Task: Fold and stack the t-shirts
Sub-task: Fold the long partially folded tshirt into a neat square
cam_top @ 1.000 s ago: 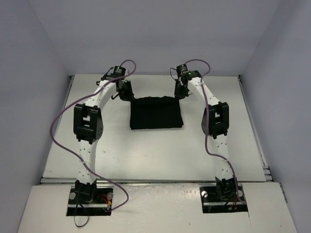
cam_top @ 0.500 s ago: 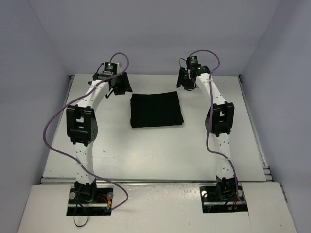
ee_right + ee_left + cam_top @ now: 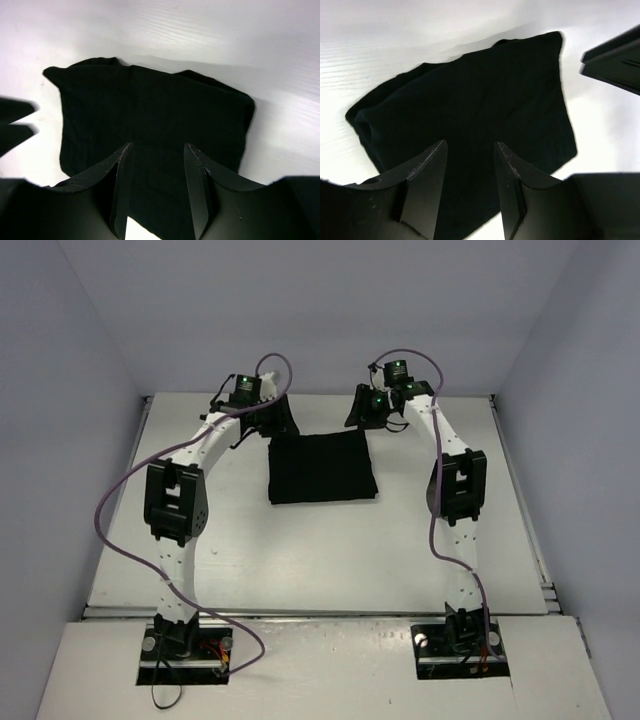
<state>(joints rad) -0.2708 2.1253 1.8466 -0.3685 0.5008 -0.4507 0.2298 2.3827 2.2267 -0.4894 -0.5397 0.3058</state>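
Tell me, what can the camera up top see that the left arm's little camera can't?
Only the top view shows the whole left arm and right arm, their purple cables and the grey walls. Only the left wrist view shows the left gripper up close: its two dark fingers stand apart with nothing between them, over the black t-shirt. Both views show that folded black t-shirt lying on the white table.
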